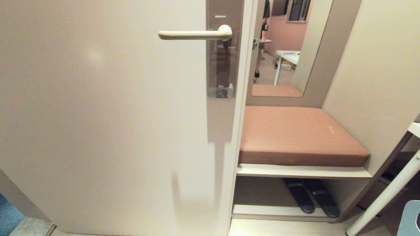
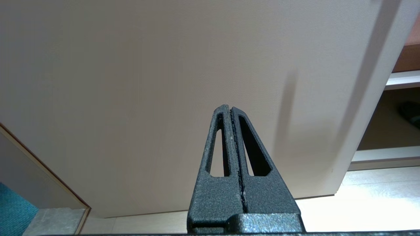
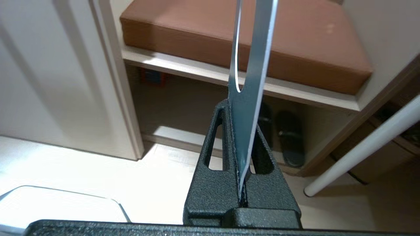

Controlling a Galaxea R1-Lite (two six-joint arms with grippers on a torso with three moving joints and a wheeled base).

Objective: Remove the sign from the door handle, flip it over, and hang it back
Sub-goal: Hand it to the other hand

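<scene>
The cream door handle (image 1: 193,34) juts left from its brown backplate (image 1: 224,59) on the door, and nothing hangs on it. In the right wrist view the sign (image 3: 254,49) appears edge-on, blue face showing, with its oval hole beyond the fingertips. My right gripper (image 3: 241,111) is shut on the sign's lower end, low and to the right of the door, facing the bench. A pale blue rounded corner of the sign (image 1: 408,218) pokes into the head view at the bottom right. My left gripper (image 2: 228,108) is shut and empty, pointing at the lower door panel.
The beige door (image 1: 98,114) fills the left. To its right are a brown cushioned bench (image 1: 295,131), dark slippers (image 1: 311,196) on the shelf below, and a mirror (image 1: 288,49) above. A white table leg (image 1: 384,196) slants at far right.
</scene>
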